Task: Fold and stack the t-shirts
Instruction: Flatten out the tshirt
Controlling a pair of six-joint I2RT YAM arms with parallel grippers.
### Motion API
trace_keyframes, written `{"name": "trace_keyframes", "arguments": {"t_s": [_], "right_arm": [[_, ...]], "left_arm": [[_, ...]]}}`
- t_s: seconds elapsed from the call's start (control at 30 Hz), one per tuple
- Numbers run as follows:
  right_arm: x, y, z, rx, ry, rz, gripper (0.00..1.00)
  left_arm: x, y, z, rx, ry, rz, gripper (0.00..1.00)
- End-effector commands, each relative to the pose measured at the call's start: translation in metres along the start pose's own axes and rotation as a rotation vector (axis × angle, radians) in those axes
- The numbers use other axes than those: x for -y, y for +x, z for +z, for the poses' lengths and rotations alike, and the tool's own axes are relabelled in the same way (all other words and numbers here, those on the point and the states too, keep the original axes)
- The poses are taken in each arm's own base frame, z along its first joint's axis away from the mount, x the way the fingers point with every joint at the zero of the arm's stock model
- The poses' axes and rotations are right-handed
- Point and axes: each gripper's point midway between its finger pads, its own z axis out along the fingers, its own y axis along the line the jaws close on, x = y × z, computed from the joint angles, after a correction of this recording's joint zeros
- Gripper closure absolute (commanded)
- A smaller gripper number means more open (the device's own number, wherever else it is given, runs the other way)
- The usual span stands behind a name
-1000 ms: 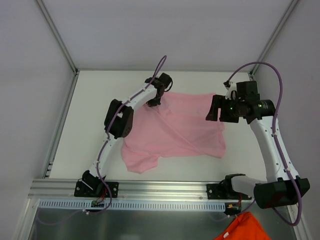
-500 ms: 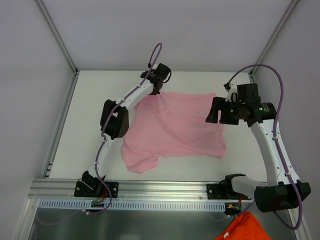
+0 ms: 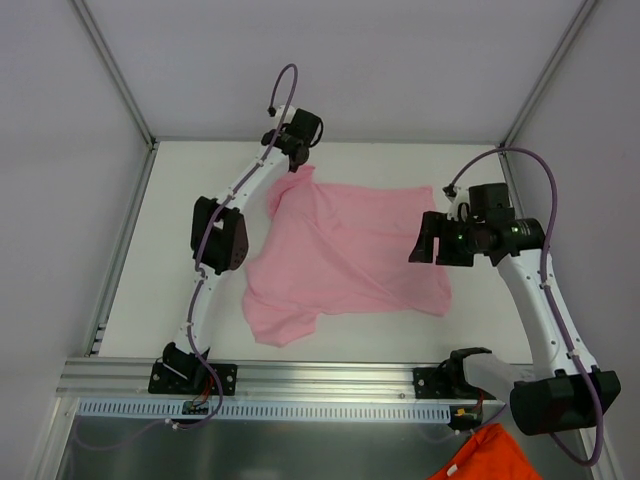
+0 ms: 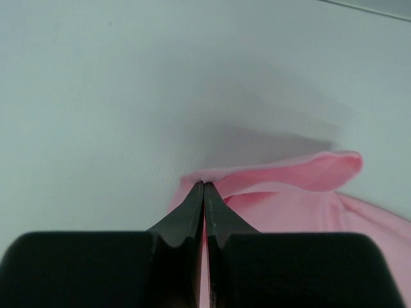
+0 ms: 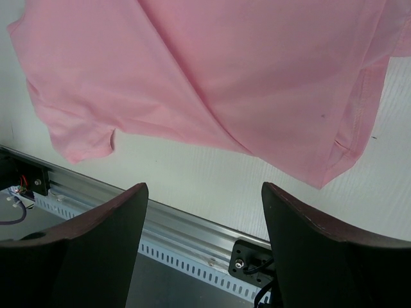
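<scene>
pink t-shirt (image 3: 345, 255) lies mostly flat in the middle of the white table (image 3: 170, 230). the left gripper (image 4: 203, 186) has its two black fingers pressed tight together on a bit of the shirt's far left edge. the cloth there is pulled up into a small soft fold right at the tips. the right gripper (image 3: 425, 237) hangs over the shirt's right edge with its fingers wide apart. it holds nothing, and in the right wrist view the shirt lies flat on the table beyond the two fingers.

a second ago the left gripper was closer to the middle of the shirt. now it is farther back and more to the left, near the back wall. the pinched corner has gone with it, so that side of the shirt is stretched out longer. the right gripper has hardly moved.

the shirt is longest from the far left corner down to the near right corner. the pinched tip points to the back left. one short sleeve (image 3: 278, 328) sticks out toward the metal rail (image 3: 330, 378) at the near left. a stitched edge runs along the right side.
</scene>
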Motion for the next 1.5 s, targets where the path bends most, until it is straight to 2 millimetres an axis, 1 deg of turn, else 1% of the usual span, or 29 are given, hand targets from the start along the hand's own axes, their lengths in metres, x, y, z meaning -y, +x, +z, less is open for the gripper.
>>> {"name": "trace_keyframes", "arguments": {"t_s": [0.0,0.03,0.1,0.17,0.3,0.37,0.5,0.73,0.87,1.0,1.07,1.2,1.27,1.37,1.4,1.43,1.47], "right_arm": [[-0.007,0.009,-0.002,-0.001,-0.035,0.002,0.24],[-0.007,0.011,-0.001,-0.006,-0.037,0.005,0.24],[-0.006,0.017,0.002,-0.023,-0.040,0.012,0.24],[-0.005,0.020,0.002,-0.025,-0.040,0.014,0.24],[-0.006,0.031,0.005,-0.045,-0.052,0.024,0.25],[-0.005,0.038,0.005,-0.056,-0.051,0.030,0.25],[-0.004,0.047,0.006,-0.069,-0.054,0.036,0.25],[-0.005,0.061,0.006,-0.094,-0.063,0.036,0.25],[-0.005,0.067,0.005,-0.106,-0.067,0.039,0.25],[-0.004,0.076,0.010,-0.125,-0.066,0.040,0.25],[-0.003,0.079,0.012,-0.132,-0.063,0.043,0.25],[-0.003,0.076,0.011,-0.122,-0.051,0.044,0.25],[0.001,0.071,0.011,-0.120,-0.019,0.047,0.25],[0.013,0.062,0.013,-0.121,0.059,0.061,0.25],[0.020,0.060,0.015,-0.122,0.103,0.068,0.25],[0.036,0.054,0.012,-0.110,0.205,0.076,0.25],[0.047,0.055,0.018,-0.156,0.274,0.097,0.25]], "left_arm": [[-0.032,-0.045,-0.018,0.101,-0.077,-0.127,1.00],[-0.041,-0.049,-0.014,0.114,-0.105,-0.136,1.00],[-0.047,-0.051,-0.009,0.117,-0.122,-0.142,1.00],[-0.058,-0.054,-0.005,0.128,-0.161,-0.148,1.00],[-0.074,-0.051,0.007,0.128,-0.222,-0.147,1.00],[-0.079,-0.051,0.013,0.119,-0.220,-0.160,1.00],[-0.079,-0.051,0.023,0.125,-0.228,-0.148,1.00],[-0.073,-0.059,0.032,0.144,-0.206,-0.153,1.00],[-0.076,-0.065,0.035,0.175,-0.228,-0.144,1.00],[-0.079,-0.080,0.035,0.221,-0.231,-0.160,1.00],[-0.084,-0.085,0.034,0.234,-0.243,-0.177,1.00],[-0.096,-0.089,0.034,0.236,-0.263,-0.205,1.00],[-0.103,-0.087,0.038,0.218,-0.264,-0.221,1.00],[-0.106,-0.085,0.039,0.205,-0.265,-0.219,1.00],[-0.105,-0.083,0.040,0.199,-0.262,-0.213,1.00],[-0.104,-0.082,0.041,0.194,-0.260,-0.212,1.00],[-0.105,-0.078,0.040,0.180,-0.262,-0.211,1.00]]}}
